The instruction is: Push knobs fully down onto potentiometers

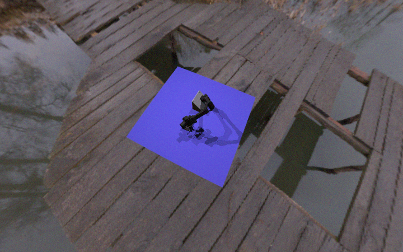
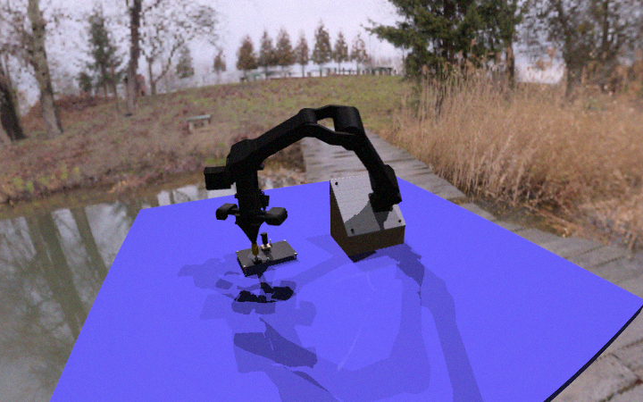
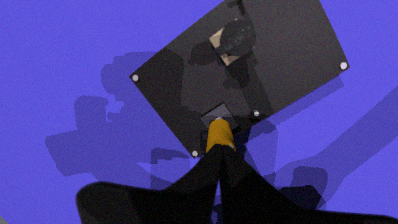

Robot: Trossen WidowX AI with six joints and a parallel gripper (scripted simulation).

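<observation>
The circuit board (image 2: 284, 251) (image 3: 300, 50) stands flat on short legs, its details not visible in the top view. A yellow knob (image 2: 254, 249) (image 3: 220, 134) stands upright over the grey potentiometer (image 3: 212, 114) near one board edge. My gripper (image 2: 255, 241) (image 3: 220, 150) is shut and empty, pointing down with its tips at the top of the yellow knob. Any gap under that knob is too small to tell. A black knob (image 2: 263, 238) (image 3: 239, 37) stands upright over the tan potentiometer (image 3: 216, 41); its seating cannot be told.
The arm's wedge-shaped base block (image 1: 197, 99) (image 2: 358, 205) stands on the blue table top (image 1: 165, 119) (image 2: 379, 349). White screw heads sit at the corners of the board. Arm shadows fall across the board and table.
</observation>
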